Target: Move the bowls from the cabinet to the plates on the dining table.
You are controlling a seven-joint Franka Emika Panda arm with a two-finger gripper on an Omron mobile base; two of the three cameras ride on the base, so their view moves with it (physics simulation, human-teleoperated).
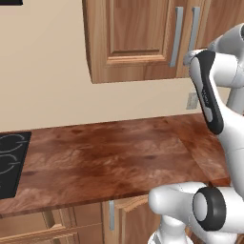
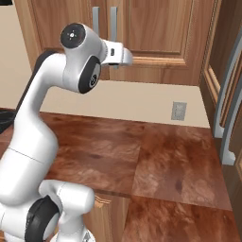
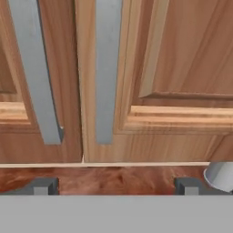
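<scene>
The wall cabinet [image 1: 138, 38] is seen shut, both doors closed, with the arm raised in front of it and the fingers [image 3: 113, 185] spread to their widest and holding nothing. In the hand view two long grey bar handles hang side by side across the seam between the doors: the left-door handle [image 3: 34, 68] and the right-door handle [image 3: 107, 68]. The dark fingertips [image 3: 43, 185] are set below the lower ends of both bars, at the level of the cabinet's bottom edge.

The step in hand is judged to be the opening of a door, since the bowls are hidden, presumably behind these panels, and cannot be reached until one is swung out. For a clean pull, the hand would best be lifted until one bar sits squarely between the spread fingers, closed on it partway up its length, not at the very tip, and then drawn outward along the door's arc, not straight back, so that the bar is not wrenched out of the grip. Which door hides the bowls cannot be told.

From the right base view the arm is shown arched high, the shoulder rising on the left, the wrist [image 2: 116, 53] level and pointed straight at the handles. The brown wooden bench [image 2: 142, 151] below is left bare beneath it, with a black stovetop [image 1: 9, 162] at its far left end.
</scene>
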